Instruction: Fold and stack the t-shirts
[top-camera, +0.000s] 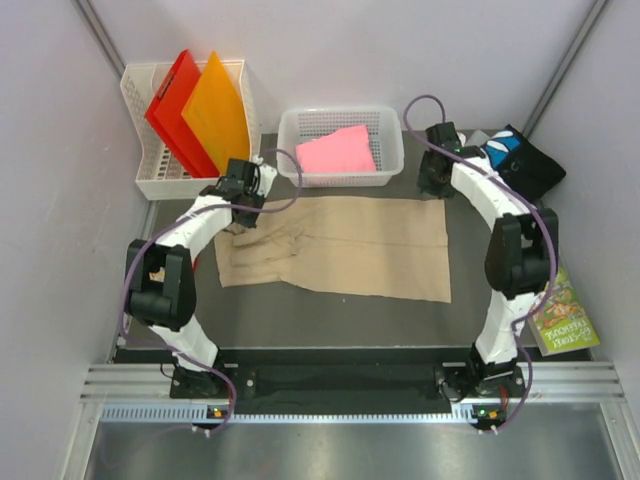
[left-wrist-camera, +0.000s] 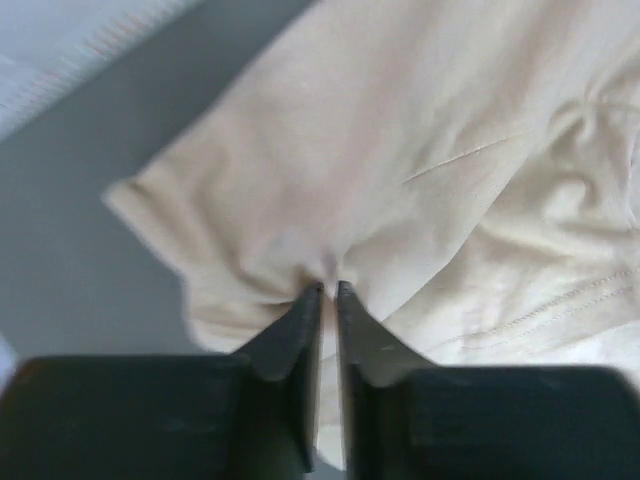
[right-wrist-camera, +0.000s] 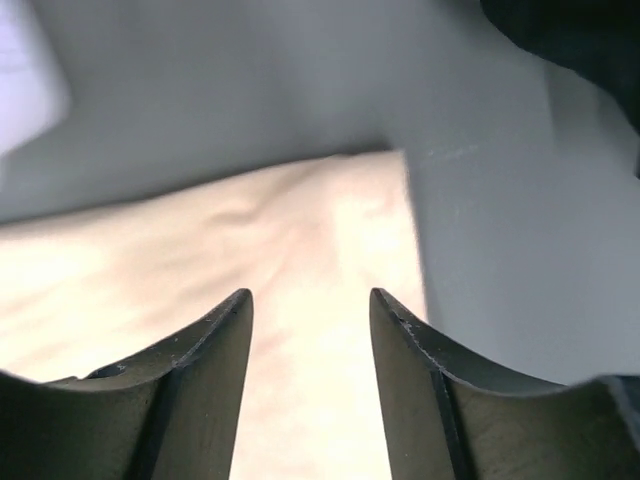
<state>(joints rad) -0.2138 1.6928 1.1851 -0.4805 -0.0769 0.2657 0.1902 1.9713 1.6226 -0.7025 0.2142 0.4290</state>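
The tan t-shirt (top-camera: 340, 245) lies spread flat on the dark table (top-camera: 330, 322) at the middle of the top view. Its long axis runs left to right across the frame, and its right edge is straight and square. The left end is rumpled, with a small flap pulled toward the upper left. The cloth is soft, matte and plain, and the left wrist view shows faint creases and a stitched seam line. The left gripper (left-wrist-camera: 329, 288) sits at the shirt's upper left corner. Its dark fingers are almost together with only a thin slit between them, and the cloth puckers up to their tips; whether they pinch it I cannot tell. The right gripper (right-wrist-camera: 310, 294) hangs over the shirt's upper right corner with its fingers well apart and nothing between them. At the upper centre, a folded pink t-shirt (top-camera: 338, 152) lies in a white mesh basket (top-camera: 290, 125) just beyond the tan one's top edge. A black t-shirt (top-camera: 530, 170) with blue-and-white print lies bunched at the upper right, behind the right arm. At the upper left, a taller white mesh basket (top-camera: 138, 90) holds a stiff red folder (top-camera: 175, 110) and an orange folder (top-camera: 218, 110), both leaning. A colourful booklet (top-camera: 565, 315) lies at the right edge.
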